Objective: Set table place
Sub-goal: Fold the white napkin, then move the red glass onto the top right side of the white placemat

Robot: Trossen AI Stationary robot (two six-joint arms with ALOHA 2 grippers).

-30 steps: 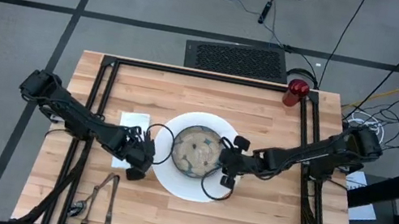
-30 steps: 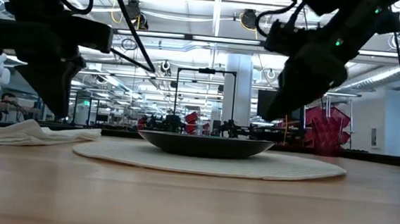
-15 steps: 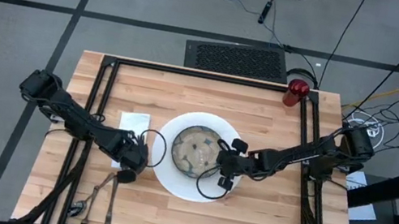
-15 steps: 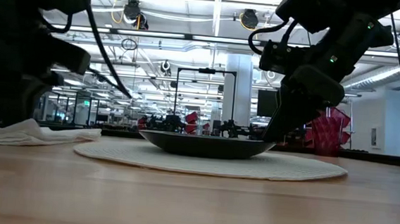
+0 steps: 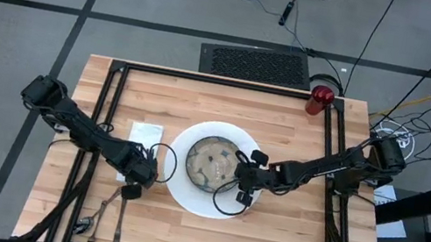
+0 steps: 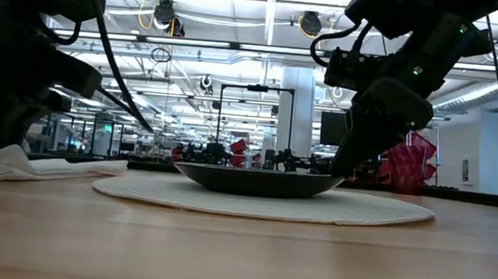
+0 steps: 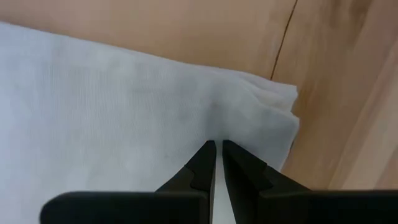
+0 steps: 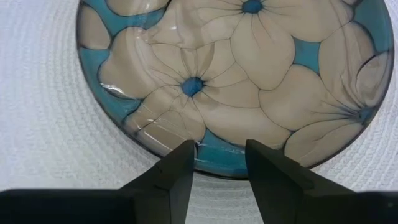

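A big round white placemat (image 5: 186,189) lies mid-table, and a beige-blue flower-patterned bowl (image 5: 208,161) stands on it. A white cloth napkin (image 5: 145,132) lies flat on the table left of the placemat. My left gripper (image 5: 134,181) is shut and points down over the napkin (image 7: 124,112) near its corner. My right gripper (image 5: 235,175) is open over the bowl's right rim (image 8: 217,163), with one finger on either side of a stretch of rim. Dark cutlery (image 5: 115,210) lies near the front edge. A small red cup (image 5: 320,98) stands at the far right. My left gripper's shut fingertips (image 7: 208,149) point down at the napkin's top layer near its folded corner (image 7: 273,99). I cannot tell whether they touch the cloth. The napkin lies flat on the table.
Black frame rails (image 5: 106,111) run along both sides and the far edge of the wooden table (image 5: 283,240). There is bare wood in front of the placemat and to its right.
My left gripper has gone from beside the placemat toward the table's near left and down to the napkin. My right gripper has sunk a little toward the bowl's right rim. Placemat, bowl and napkin have kept still.
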